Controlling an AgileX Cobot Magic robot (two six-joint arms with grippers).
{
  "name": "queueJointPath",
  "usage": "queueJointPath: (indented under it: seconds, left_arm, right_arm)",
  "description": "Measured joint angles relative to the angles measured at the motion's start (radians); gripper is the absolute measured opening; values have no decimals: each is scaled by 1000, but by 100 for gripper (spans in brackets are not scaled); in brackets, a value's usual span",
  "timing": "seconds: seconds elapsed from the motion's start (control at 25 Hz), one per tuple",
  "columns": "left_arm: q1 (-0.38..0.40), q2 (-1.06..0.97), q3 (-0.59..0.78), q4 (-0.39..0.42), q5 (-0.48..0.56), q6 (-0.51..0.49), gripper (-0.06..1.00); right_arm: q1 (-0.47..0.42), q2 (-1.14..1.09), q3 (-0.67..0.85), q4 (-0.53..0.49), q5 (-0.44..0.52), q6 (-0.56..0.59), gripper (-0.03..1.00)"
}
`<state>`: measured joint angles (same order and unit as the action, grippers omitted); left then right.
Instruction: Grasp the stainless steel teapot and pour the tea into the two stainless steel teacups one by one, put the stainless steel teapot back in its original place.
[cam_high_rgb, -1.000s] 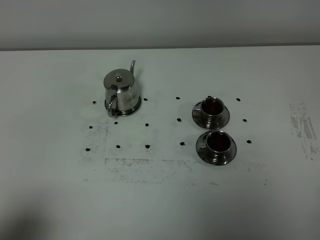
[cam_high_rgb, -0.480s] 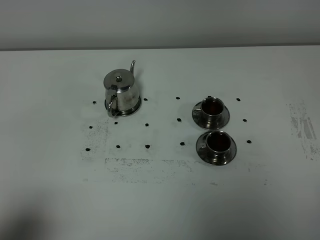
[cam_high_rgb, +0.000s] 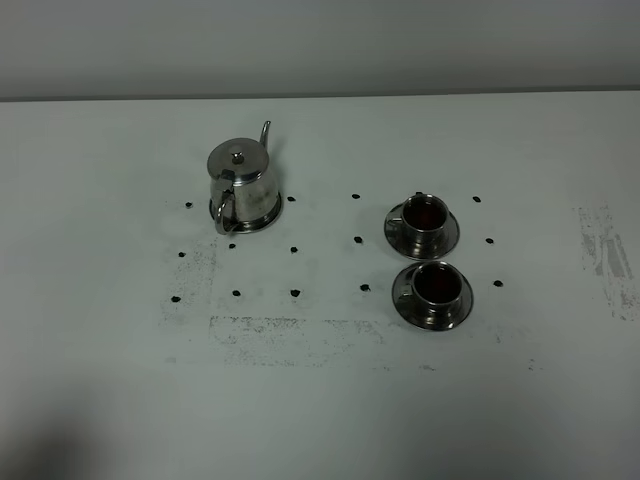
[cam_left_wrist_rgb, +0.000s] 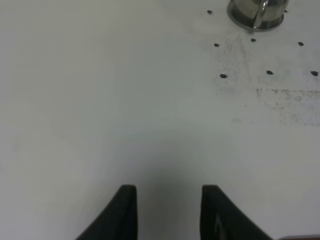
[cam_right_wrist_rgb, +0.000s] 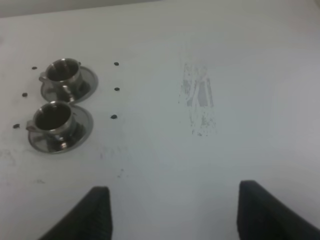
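Note:
The stainless steel teapot (cam_high_rgb: 243, 183) stands upright on its round steel disc (cam_high_rgb: 270, 217) at the table's left middle; its base also shows in the left wrist view (cam_left_wrist_rgb: 256, 13). Two steel teacups sit on saucers at the right middle, the far cup (cam_high_rgb: 425, 215) and the near cup (cam_high_rgb: 436, 287). Both hold dark reddish-brown tea (cam_high_rgb: 436, 284). They also show in the right wrist view (cam_right_wrist_rgb: 62, 71) (cam_right_wrist_rgb: 51, 118). My left gripper (cam_left_wrist_rgb: 167, 210) is open and empty, far from the teapot. My right gripper (cam_right_wrist_rgb: 172, 210) is open and empty, well away from the cups. Neither gripper shows in the high view.
Small black dots (cam_high_rgb: 295, 292) mark a grid on the white table (cam_high_rgb: 320, 400) around the teapot and cups. Scuffed grey patches lie near the front middle (cam_high_rgb: 290, 335) and at the right edge (cam_high_rgb: 605, 255). A grey wall (cam_high_rgb: 320, 45) runs behind the table.

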<state>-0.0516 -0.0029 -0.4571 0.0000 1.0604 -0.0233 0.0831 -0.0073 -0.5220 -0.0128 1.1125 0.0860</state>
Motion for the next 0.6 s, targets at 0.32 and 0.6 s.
queueJointPath:
  seconds: [0.32, 0.6]
  left_arm:
    - [0, 0, 0, 0, 0, 0, 31]
    - [0, 0, 0, 0, 0, 0, 31]
  right_arm:
    - [0, 0, 0, 0, 0, 0, 52]
    - [0, 0, 0, 0, 0, 0, 52]
